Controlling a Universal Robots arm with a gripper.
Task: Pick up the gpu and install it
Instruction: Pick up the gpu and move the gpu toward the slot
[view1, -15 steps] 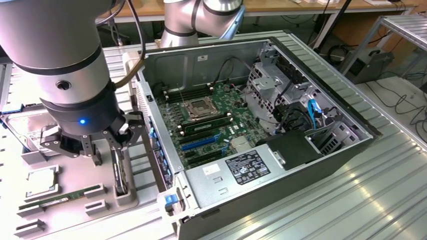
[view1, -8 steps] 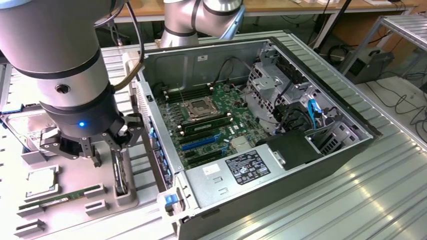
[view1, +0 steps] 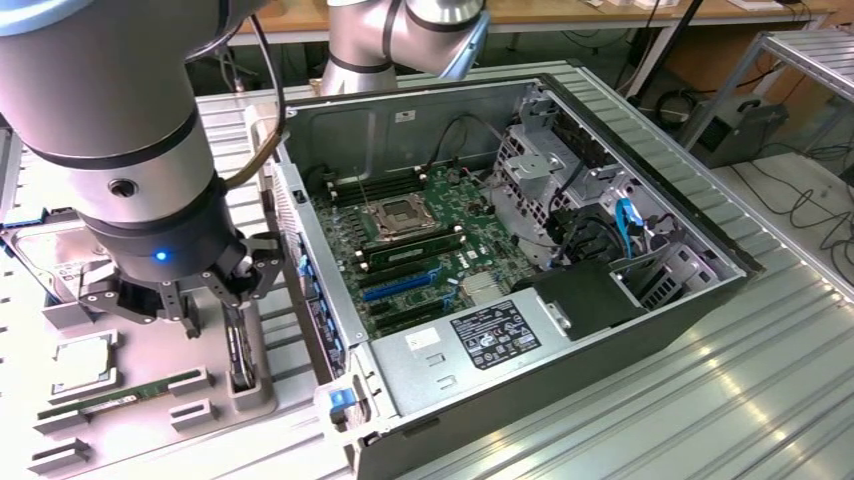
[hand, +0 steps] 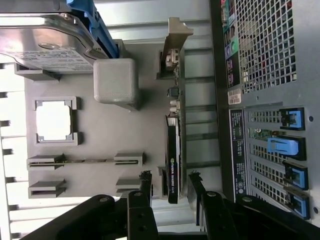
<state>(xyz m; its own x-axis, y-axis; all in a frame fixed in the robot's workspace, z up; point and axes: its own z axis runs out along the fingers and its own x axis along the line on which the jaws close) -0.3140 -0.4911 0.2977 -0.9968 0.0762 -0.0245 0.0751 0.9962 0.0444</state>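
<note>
Exterior view's left to right, all positions ref'd to the PC case: grey parts tray is set just beside the case, on the exterior view's left of it; HDD in a blue frame is parked on the tray, well apart from the case; CPU and green RAM stick are seated in tray holders, also on the tray side far from the case; arm is seen above the tray, closer to the case than CPU/RAM; gripper is held low over the tray strip nearest the case, jaws part open, nothing pinched; gpu is stood on edge in its tray slot, near the case wall, silver bracket at the end away from the gripper; its other end is straddled by the fingers, one each side, gaps seen both sides, no contact made out; gpu not yet lifted; case is laid on its side, open side up, mobo exposed; blue slot latches are seen on the case rear, facing the gpu.
</note>
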